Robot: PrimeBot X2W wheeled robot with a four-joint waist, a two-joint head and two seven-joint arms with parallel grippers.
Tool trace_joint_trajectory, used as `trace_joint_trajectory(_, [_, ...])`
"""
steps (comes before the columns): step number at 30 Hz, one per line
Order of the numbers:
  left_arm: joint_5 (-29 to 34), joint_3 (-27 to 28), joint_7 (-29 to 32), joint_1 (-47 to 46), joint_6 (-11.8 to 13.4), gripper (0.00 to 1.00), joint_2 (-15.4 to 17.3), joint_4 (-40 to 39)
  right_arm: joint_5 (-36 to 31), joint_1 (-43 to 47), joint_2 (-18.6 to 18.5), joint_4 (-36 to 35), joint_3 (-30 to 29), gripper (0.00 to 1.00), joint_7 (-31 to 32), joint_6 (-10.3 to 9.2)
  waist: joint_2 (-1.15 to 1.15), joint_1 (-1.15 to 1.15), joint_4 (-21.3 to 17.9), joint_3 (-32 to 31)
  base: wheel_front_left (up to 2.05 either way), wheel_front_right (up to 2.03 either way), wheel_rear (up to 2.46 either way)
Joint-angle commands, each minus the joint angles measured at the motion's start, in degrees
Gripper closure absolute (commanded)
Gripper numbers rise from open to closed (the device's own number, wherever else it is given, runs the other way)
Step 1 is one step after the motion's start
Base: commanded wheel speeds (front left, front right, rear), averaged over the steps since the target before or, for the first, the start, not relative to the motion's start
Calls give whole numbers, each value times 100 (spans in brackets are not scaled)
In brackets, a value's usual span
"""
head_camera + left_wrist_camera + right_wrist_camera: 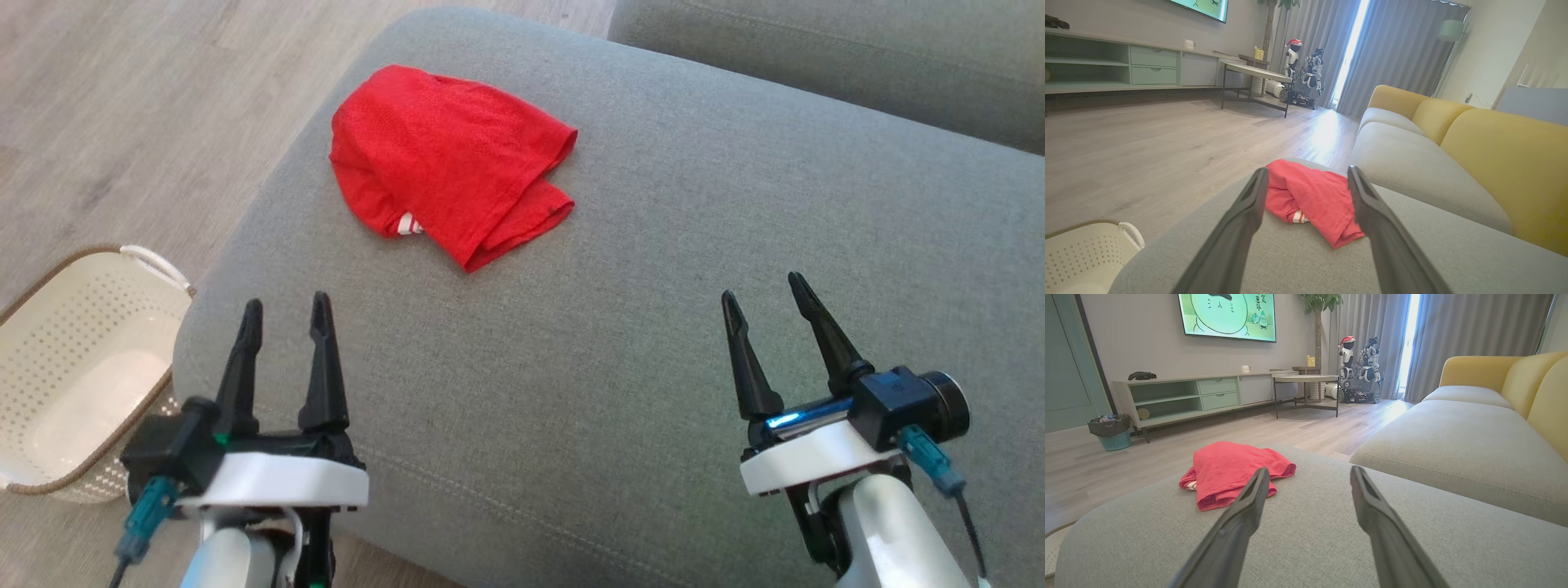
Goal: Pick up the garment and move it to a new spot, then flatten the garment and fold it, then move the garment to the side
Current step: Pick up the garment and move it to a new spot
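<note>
- basket (82,359): white, perforated, on the wood floor (122,122) at far left, just beside the near corner of the grey seat cushion (612,351). Not part of the job. It only matters if the left arm swings wide.
- left gripper (287,300): jaws spread wide, nothing between them. It hovers over the near left part of the cushion, pointing toward the garment.
- garment (445,159): red, bunched in a loose heap with layers lapped over each other and a bit of white trim at its near edge. It lies on the far left area of the cushion, near the edge that drops to the floor, well apart from both grippers. It's dead ahead in the left wrist view and off to the left in the right wrist view.
- right gripper (761,287): jaws equally wide, empty, over the near right of the cushion. It's farther from the garment than the left one.
- step, my read: the first one, the pick-up, not yet begun. Nothing is flattened or folded.
- next move, my read: the left arm is best placed. Reach forward, come down on a raised fold, pinch fabric without digging into the upholstery, lift clear. The bare middle of the cushion looks like the obvious new spot.
- risk: catching a single layer, so the heap unrolls and drags toward the edge.
</note>
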Motion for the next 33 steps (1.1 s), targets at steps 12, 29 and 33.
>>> trace_joint_trajectory(12, [-141,462,-29,-270,37,0,13,-327,6,-148,-1,-180,172,0,7,-5,0,0,-154,135,0,0,0])
trace_joint_trajectory(29, [32,1119,-29,-2281,-972,0,44,1329,-608,-689,-199,-1463,-125,0,559,-5,0,0,-848,1729,0,0,0])
trace_joint_trajectory(33, [320,929,-29,-2975,-1145,0,324,2140,-705,-768,-242,-1864,-58,0,753,-5,0,0,-1066,1996,0,0,0])
